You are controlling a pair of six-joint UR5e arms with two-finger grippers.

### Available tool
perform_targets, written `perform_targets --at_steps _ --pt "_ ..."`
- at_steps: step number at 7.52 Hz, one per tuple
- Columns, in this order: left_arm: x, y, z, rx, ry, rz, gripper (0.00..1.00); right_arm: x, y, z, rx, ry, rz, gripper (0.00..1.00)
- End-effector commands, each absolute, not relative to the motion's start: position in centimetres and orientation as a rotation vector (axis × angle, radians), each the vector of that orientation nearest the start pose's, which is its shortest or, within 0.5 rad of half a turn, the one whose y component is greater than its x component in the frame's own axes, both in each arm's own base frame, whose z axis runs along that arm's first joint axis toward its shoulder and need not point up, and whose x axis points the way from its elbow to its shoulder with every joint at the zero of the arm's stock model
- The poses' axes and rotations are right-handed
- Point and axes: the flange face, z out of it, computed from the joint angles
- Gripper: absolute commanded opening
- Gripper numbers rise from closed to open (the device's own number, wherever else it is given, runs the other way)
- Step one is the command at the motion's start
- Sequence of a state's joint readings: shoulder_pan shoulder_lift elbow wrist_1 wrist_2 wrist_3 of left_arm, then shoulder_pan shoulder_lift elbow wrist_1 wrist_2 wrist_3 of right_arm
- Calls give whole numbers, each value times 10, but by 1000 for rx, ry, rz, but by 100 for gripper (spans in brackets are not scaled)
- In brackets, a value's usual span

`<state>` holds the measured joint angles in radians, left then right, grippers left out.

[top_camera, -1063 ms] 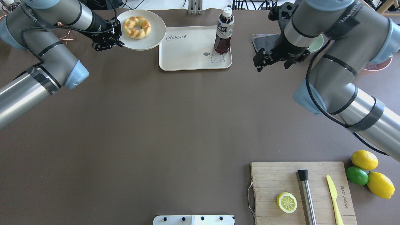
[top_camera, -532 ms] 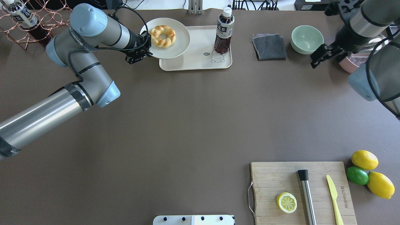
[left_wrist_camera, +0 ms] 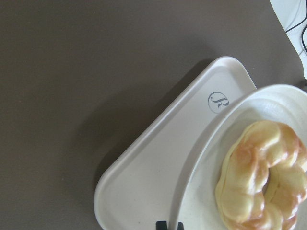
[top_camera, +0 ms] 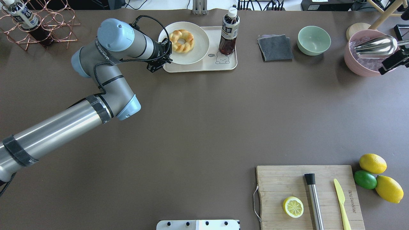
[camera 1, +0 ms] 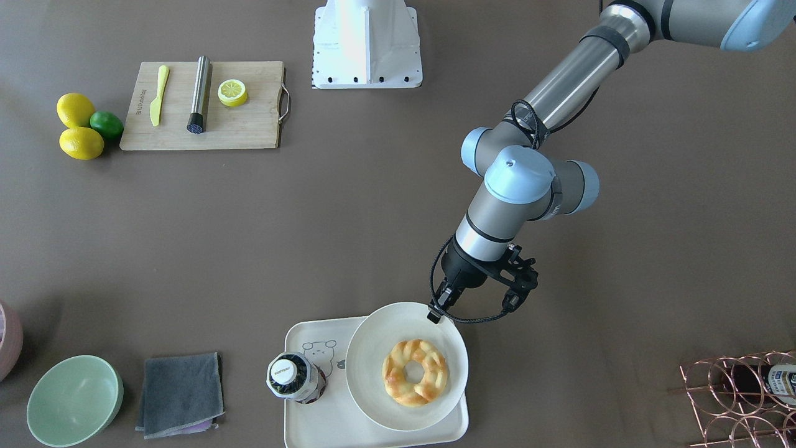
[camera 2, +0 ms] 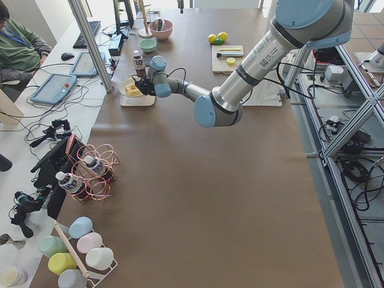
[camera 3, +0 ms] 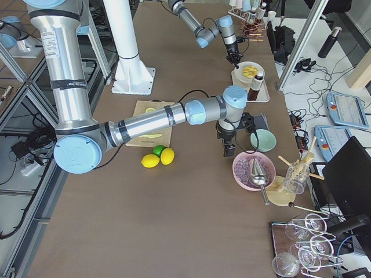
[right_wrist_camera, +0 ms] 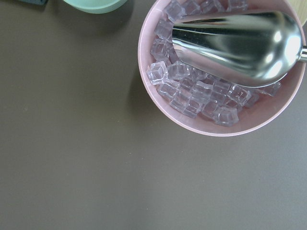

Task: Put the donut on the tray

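Note:
The donut (top_camera: 181, 40) is a golden braided ring lying on a round white plate (top_camera: 198, 52). My left gripper (top_camera: 164, 52) is shut on the plate's near-left rim. It holds the plate over the left half of the cream tray (top_camera: 198, 67). In the front view the donut (camera 1: 415, 372) lies on the plate (camera 1: 373, 348) over the tray (camera 1: 323, 423), with the gripper (camera 1: 433, 314) at the rim. The left wrist view shows the donut (left_wrist_camera: 261, 177), the plate (left_wrist_camera: 206, 191) and its shadow on the tray (left_wrist_camera: 158, 158). My right gripper (top_camera: 394, 60) is at the far right edge, and it is open.
A dark tea bottle (top_camera: 228, 32) stands on the tray's right side. A grey cloth (top_camera: 275, 47), a green bowl (top_camera: 314, 40) and a pink bowl of ice with a metal scoop (top_camera: 367, 54) lie to the right. A copper bottle rack (top_camera: 41, 25) is far left. The cutting board (top_camera: 310, 198) is near right.
My left arm has carried the plate with the donut to the right, from beside the tray to over its left half. My right arm has swung away right to the pink bowl.

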<state>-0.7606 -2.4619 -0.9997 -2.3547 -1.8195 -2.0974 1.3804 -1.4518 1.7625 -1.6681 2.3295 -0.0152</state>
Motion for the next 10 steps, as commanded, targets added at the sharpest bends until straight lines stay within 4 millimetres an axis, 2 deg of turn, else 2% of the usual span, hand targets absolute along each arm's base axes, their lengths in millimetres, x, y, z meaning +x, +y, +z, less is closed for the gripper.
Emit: perform_targets --at_steps 1,2,3,4,5,6,7,8,9,10 --pt "538 -672 281 -60 1112 -1080 0 -28 -531 529 129 -770 -275 100" --pt "544 -668 274 -59 1120 -1061 5 -23 -522 542 109 -764 -261 100" --pt "552 -660 270 -35 1122 -1001 56 -14 -516 551 98 -756 -239 100" --pt "556 -654 265 -27 1130 -974 98 -4 -507 568 72 -752 -214 100" --pt "551 -650 259 -18 1150 -950 99 17 -495 586 54 -748 -163 100" --pt "528 -639 273 22 1164 -883 99 34 -478 604 30 -745 -117 100" --pt "481 -635 296 -15 1171 -801 99 49 -457 624 0 -737 -73 100" --pt "430 -630 329 -64 1170 -727 99 62 -449 633 -7 -712 -46 100" --pt "371 -630 368 -87 1158 -643 99 68 -445 640 -15 -662 -39 100" --pt "315 -627 405 -37 1141 -535 99 70 -445 646 -24 -639 -36 100"
